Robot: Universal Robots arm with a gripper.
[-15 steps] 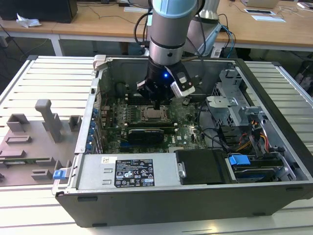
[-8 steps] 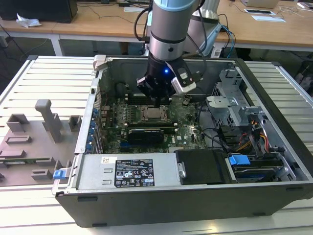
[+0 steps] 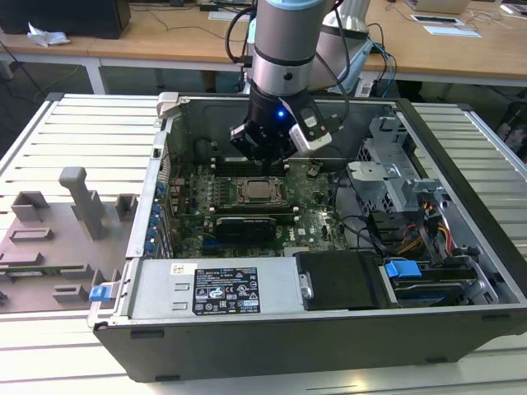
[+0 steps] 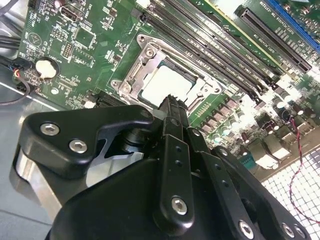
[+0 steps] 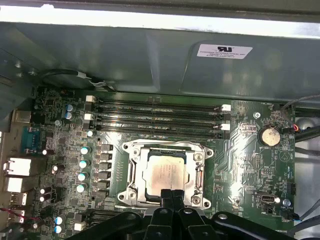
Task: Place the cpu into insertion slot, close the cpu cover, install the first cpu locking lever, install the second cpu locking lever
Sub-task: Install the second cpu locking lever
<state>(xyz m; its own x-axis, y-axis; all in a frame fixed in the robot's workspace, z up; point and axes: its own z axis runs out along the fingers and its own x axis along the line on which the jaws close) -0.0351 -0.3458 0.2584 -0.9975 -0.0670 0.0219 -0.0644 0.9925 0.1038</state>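
Note:
The cpu (image 5: 167, 172) shows its silver-grey top inside the insertion slot (image 5: 131, 147) on the green motherboard; the exterior view has it at mid-board (image 3: 258, 191). The cpu cover (image 5: 199, 175) lies flat as a silvery frame around the chip's edges. My gripper (image 5: 171, 194) hangs just above the socket's edge, its black fingers pressed together and holding nothing. In the second wrist view the fingertips (image 4: 172, 102) end right beside the cpu (image 4: 165, 82). In the exterior view the gripper (image 3: 265, 158) stands just behind the socket. The locking levers lie down along the socket's sides.
Long black memory slots (image 5: 157, 117) run beside the socket, with the case wall (image 5: 150, 55) behind them. A black expansion card (image 3: 244, 226), the power supply (image 3: 214, 288) and a drive cage (image 3: 395, 177) crowd the case. A grey fixture plate (image 3: 58, 239) lies at the exterior view's left.

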